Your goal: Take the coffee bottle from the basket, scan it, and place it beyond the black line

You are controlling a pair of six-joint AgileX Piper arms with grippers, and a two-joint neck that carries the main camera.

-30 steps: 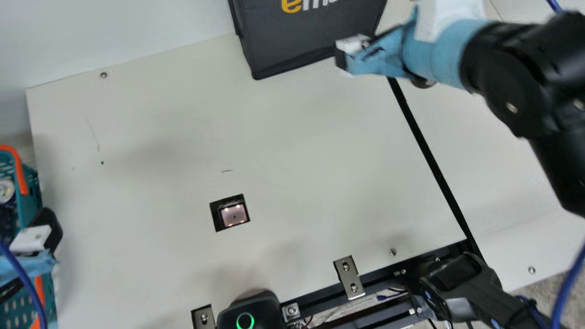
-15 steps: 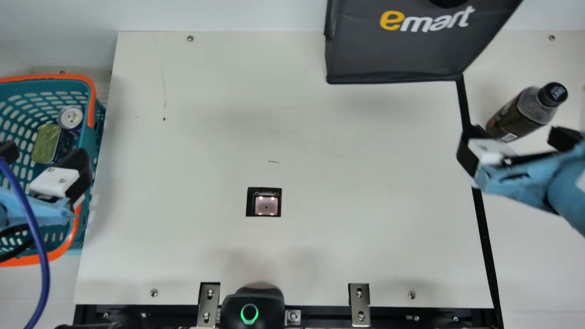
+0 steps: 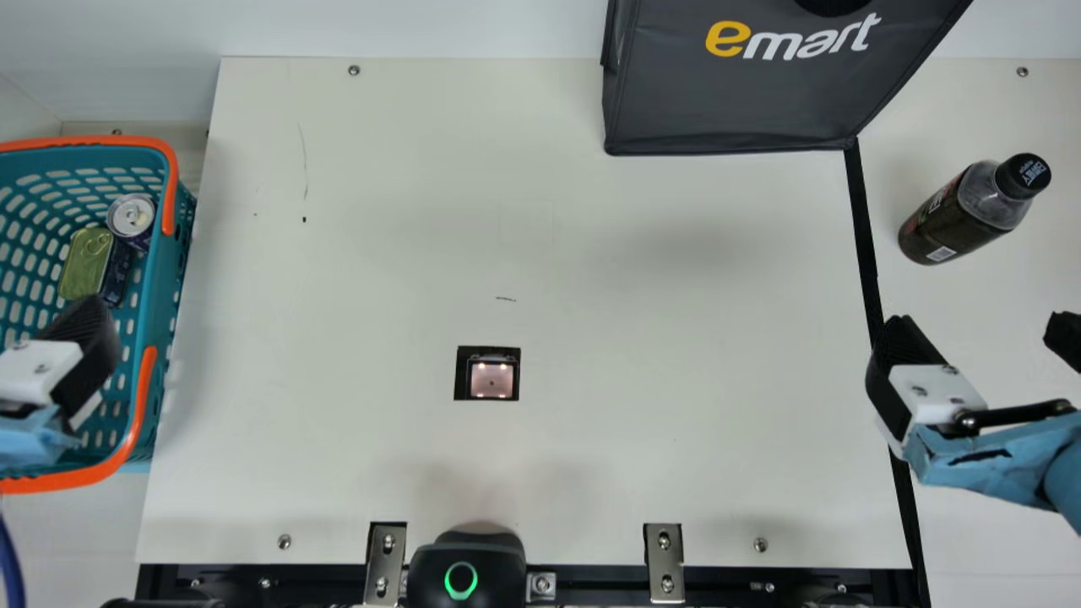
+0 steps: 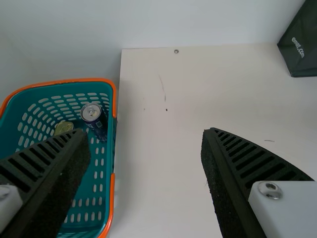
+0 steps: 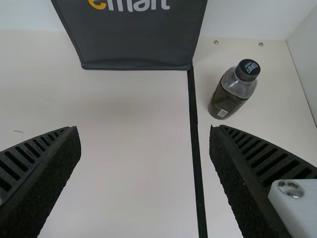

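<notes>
Left gripper [image 3: 42, 370]: over the basket [image 3: 93, 142], fingers spread, nothing between them. Right gripper [image 3: 978, 331]: fingers spread on either side of the black line [image 3: 865, 228] in its wrist view, holding nothing. Coffee bottle [image 3: 971, 211]: beyond the black line, apart from the right gripper; it appears to stand upright, though the slanted view limits certainty. Room for moving: the cream table [image 3: 676, 295] spans from the basket to the black line, with the scanner window [image 3: 492, 377] set into it. Edges: the basket adjoins the left edge; metal brackets [image 3: 664, 564] sit at the near edge; the dark bag [image 3: 743, 105] occupies the far side. Markings: yellow and white lettering on the bag; pale print on the bottle's cap; barcode on its label.
</notes>
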